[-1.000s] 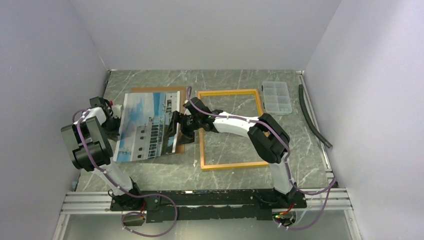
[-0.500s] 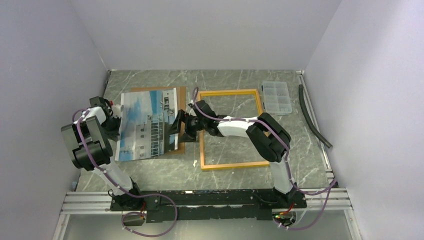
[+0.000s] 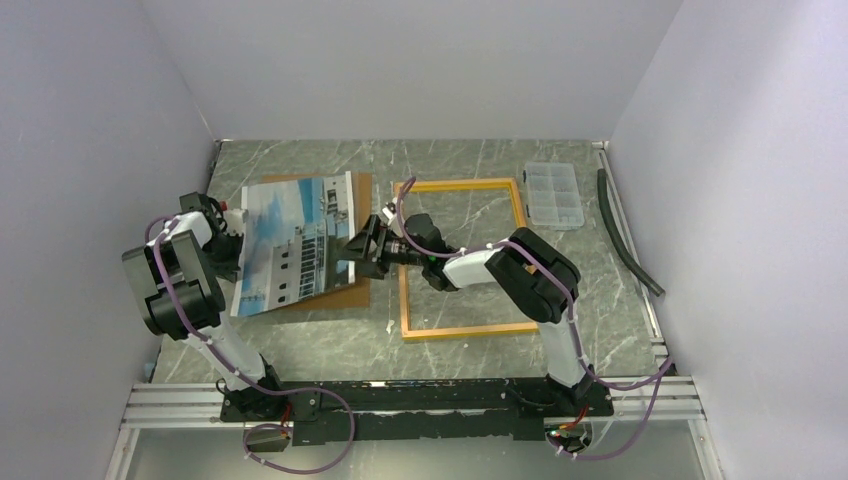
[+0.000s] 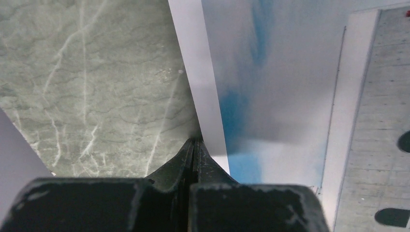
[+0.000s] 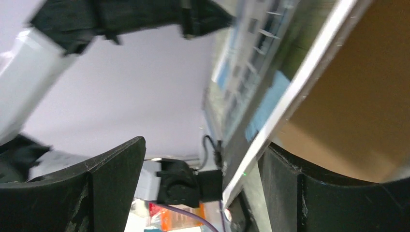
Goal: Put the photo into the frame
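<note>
The photo (image 3: 290, 245), a white building against blue sky, hangs tilted above the left of the table. My left gripper (image 3: 228, 240) is shut on its left edge. In the left wrist view the jaws (image 4: 195, 142) pinch the white margin of the photo (image 4: 270, 87). My right gripper (image 3: 365, 243) is open at the photo's right edge. In the right wrist view that edge (image 5: 270, 125) runs between the spread fingers (image 5: 111, 179), close to the right one. The frame (image 3: 460, 185), with a yellow border, lies flat on the table right of the photo.
A brown backing board (image 3: 352, 292) lies under the photo and also shows in the right wrist view (image 5: 358, 106). A clear compartment box (image 3: 553, 195) sits at the back right. A dark hose (image 3: 625, 235) lies along the right wall. Walls close in on three sides.
The photo's right side has lifted and the sheet has tilted and shifted slightly away from me. My right gripper has turned and moved a little away from me at that edge. The left gripper has stayed in place.
</note>
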You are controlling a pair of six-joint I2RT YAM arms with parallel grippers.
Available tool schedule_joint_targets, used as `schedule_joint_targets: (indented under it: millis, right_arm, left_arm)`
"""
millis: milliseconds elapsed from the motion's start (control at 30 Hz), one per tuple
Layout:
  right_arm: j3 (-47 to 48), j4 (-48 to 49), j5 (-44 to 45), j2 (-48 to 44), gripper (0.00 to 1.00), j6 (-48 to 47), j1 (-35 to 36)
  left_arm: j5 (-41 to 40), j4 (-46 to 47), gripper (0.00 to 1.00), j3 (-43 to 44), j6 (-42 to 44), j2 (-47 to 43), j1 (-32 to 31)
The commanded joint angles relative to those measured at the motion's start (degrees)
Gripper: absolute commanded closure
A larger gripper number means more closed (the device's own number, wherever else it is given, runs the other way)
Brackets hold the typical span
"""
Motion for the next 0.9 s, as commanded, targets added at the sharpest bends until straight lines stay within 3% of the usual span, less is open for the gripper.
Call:
schedule_joint_targets:
  millis: [0,533,700,867]
  right_arm:
    - [1.2,26.0,-1.3,0.5,0.12,5.3,0.5]
    - [10.3,2.9,-3.4,6.0,0.09,-5.8,0.2]
    - [13.7,2.7,-3.1,8.1,0.11,-5.1,-0.4]
    - [11.9,6.5,-3.1,8.0,0.2,-1.1,-1.3]
  left_arm:
    - [7.0,-4.4,0.97,-0.9,0.3,2.7,-0.8]
    - [6.9,-4.9,0.97,-0.5,0.8,2.6,-0.8]
    - [6.9,-4.9,0.97,-0.4,1.0,2.3,-0.8]
    - [5.9,-4.0,0.97,-1.1,1.4,2.3,-0.7]
